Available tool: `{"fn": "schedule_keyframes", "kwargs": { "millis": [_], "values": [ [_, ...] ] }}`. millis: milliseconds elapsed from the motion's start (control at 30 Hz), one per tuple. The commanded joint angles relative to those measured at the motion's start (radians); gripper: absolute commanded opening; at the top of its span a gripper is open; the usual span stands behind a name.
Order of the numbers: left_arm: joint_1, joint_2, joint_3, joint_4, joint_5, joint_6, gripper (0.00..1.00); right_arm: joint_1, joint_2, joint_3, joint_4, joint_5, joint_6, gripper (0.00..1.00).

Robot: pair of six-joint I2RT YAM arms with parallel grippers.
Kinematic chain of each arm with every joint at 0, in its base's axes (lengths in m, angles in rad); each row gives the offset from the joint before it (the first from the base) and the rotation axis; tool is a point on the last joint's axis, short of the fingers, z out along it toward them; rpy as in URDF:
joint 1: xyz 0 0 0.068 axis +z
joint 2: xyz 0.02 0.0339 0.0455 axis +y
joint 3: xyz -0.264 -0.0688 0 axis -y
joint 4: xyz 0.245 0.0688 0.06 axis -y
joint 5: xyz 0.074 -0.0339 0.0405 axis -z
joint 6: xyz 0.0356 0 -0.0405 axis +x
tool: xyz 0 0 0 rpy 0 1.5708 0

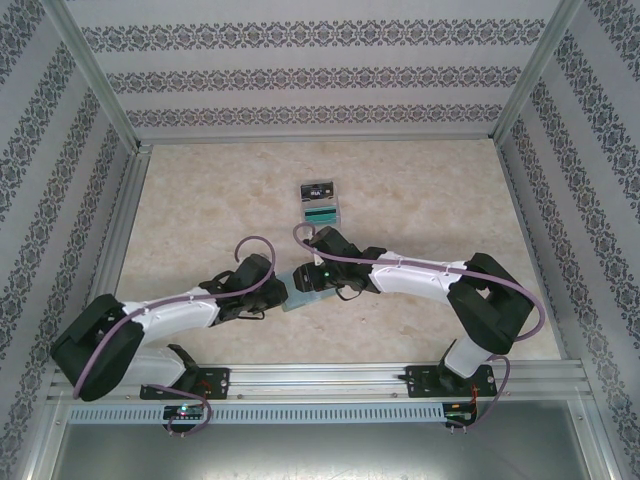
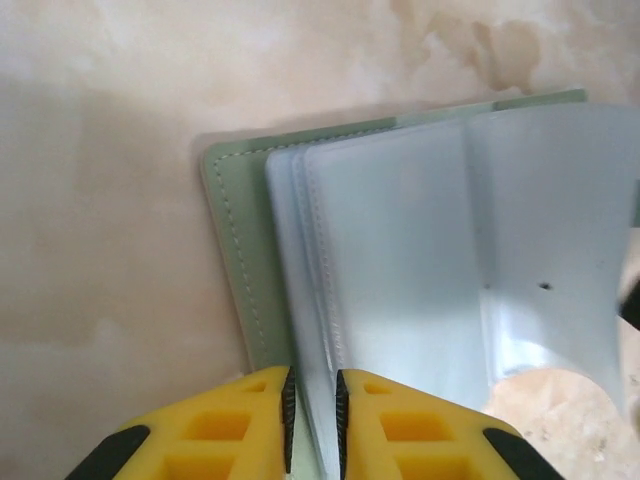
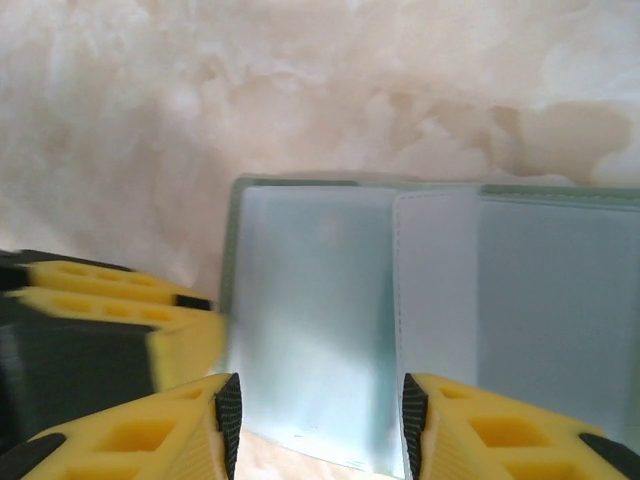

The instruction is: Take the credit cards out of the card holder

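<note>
Beneath part-open left gripper [image 2: 313, 400], one wallet [image 2: 400, 250] open; right gripper [image 3: 320, 405] jaws apart beside it; one black card [image 1: 319, 188], one teal card [image 1: 324, 213].

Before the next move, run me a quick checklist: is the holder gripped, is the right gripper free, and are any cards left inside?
1. Grip: left gripper part open at the edge of the holder: not gripped.
2. The holder lies open: ok.
3. Free hand: right gripper open at the pockets: ok.
4. All pockets emptied: cannot tell; those in sight look empty.
5. Drop spot: tray holds a black card and a teal card: ok.
</note>
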Motion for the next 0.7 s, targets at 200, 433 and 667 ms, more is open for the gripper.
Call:
{"fn": "schedule_keyframes", "kwargs": {
  "millis": [200,433,667],
  "values": [
    [0.008,-0.027,-0.012,-0.018,-0.011,0.035,0.24,0.003,0.002,0.017,-0.071,0.125,-0.083,0.49],
    [0.008,0.024,-0.009,0.051,0.022,0.029,0.27,-0.001,0.039,0.016,-0.084,0.181,-0.105,0.45],
    [0.008,0.101,0.026,0.103,0.063,0.029,0.27,-0.006,0.016,-0.012,-0.069,0.192,-0.095,0.46]
  ]
}}
